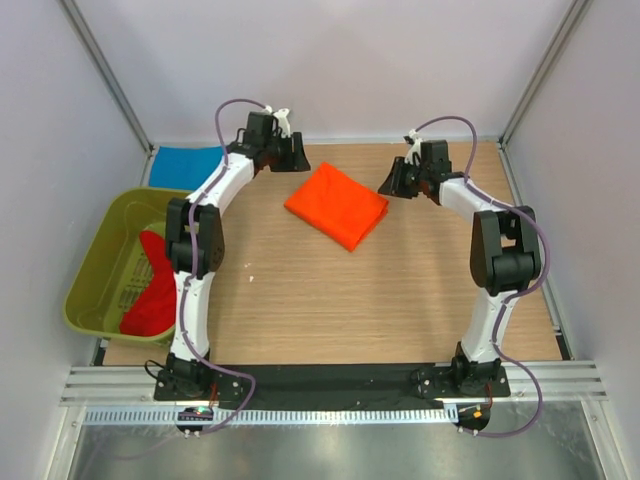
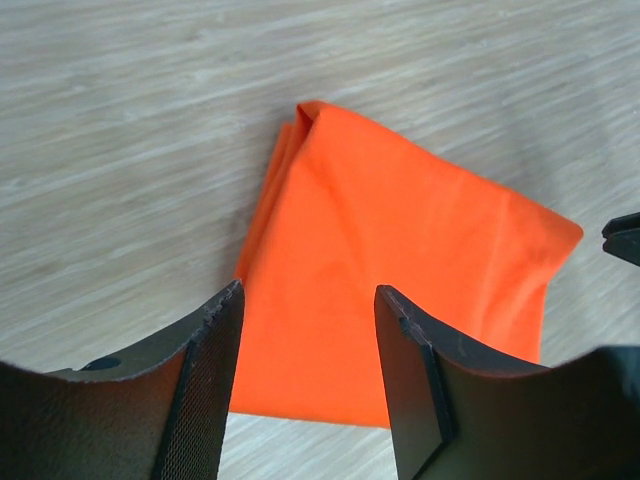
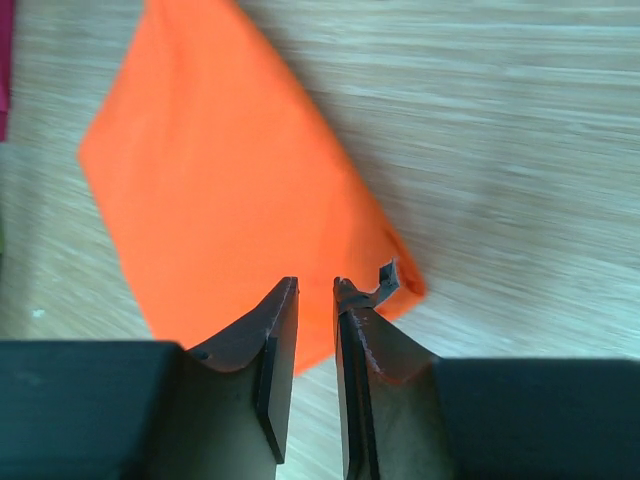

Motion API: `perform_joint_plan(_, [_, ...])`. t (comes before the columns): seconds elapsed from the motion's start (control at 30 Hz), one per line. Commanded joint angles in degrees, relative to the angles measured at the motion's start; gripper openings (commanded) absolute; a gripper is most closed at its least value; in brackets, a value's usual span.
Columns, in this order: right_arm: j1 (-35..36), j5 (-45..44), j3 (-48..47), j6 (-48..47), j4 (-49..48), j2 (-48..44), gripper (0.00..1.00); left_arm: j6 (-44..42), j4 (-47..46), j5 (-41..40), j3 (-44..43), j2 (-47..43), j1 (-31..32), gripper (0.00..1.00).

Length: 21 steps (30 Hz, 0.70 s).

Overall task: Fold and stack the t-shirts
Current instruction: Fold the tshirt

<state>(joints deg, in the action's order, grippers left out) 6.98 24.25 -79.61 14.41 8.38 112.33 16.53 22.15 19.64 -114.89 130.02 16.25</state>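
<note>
The bright orange t-shirt [image 1: 337, 206] lies folded into a neat rectangle at the back middle of the wooden table. My left gripper [image 1: 296, 160] hovers just off its far-left corner, open and empty. From the left wrist the orange shirt [image 2: 400, 270] fills the space beyond the left gripper [image 2: 309, 290]. My right gripper [image 1: 392, 183] hangs by the shirt's right corner. It is open only narrowly and holds nothing. In the right wrist view the orange shirt [image 3: 230, 190] lies beyond the right gripper [image 3: 316, 282]. A blue t-shirt [image 1: 185, 160] lies flat at the back left. A red t-shirt [image 1: 155, 285] sits crumpled in the tub.
The olive-green plastic tub [image 1: 100, 260] stands on the table at its left edge. White panels enclose the back and both sides. A black strip [image 1: 330, 378] runs along the near edge between the arm bases.
</note>
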Motion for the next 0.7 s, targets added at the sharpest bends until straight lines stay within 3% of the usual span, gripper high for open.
perform_joint_plan(0.0, [2.68,-1.02,-0.55,5.89,-1.18,-3.61,0.28,0.08,3.50,3.56,-0.16,-0.03,0.18,0.57])
perform_joint_plan(0.23, [3.30,-8.07,3.06,10.81,-3.55,-1.16,0.31,-0.36,7.81,1.02,1.42,-0.64,0.10,0.57])
perform_joint_plan(0.47, [-0.30,-5.98,4.47,12.48,-7.41,4.11,0.31,-2.12,11.50,-6.09,3.53,-1.26,0.01,0.59])
perform_joint_plan(0.67, [-1.01,-5.27,2.18,10.37,-4.87,3.07,0.32,-3.26,13.97,-6.10,4.15,0.14,0.01,0.59])
